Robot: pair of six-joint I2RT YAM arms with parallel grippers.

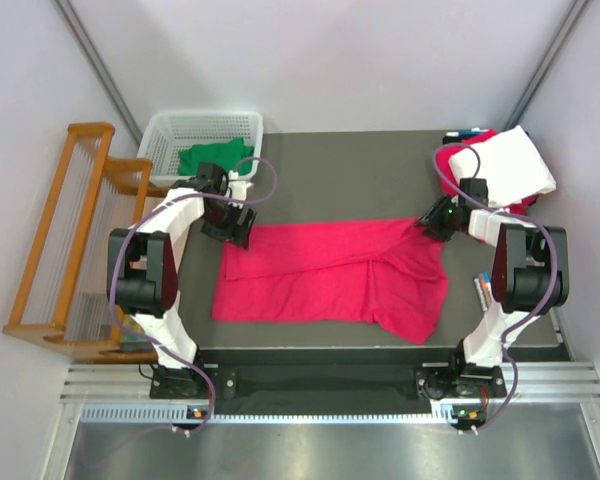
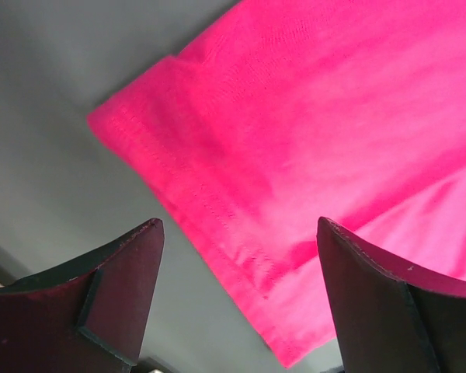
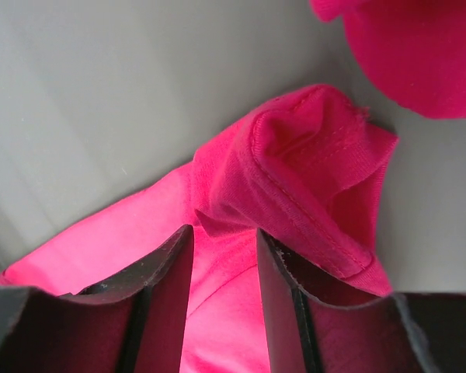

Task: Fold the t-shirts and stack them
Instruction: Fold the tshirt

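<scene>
Green shirt (image 1: 212, 157) is sitting in the basket (image 1: 170, 135) far left, not folded yet. Left gripper (image 2: 241, 299) hangs wide open with nothing in it, over the pink shirt (image 1: 330, 280), which lies mid-table, folded partway by the look of it. Right gripper (image 3: 225, 268) is narrowing around a bunched pink edge; can't tell if it's gripping yet. White shirt (image 1: 510, 165) lies folded far right. Lots left.

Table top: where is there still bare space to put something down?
Bare strips: beyond the pink shirt, between the basket and the white shirt, and along the table edge nearer the arm bases. Crowded: far right corner, centre.
</scene>
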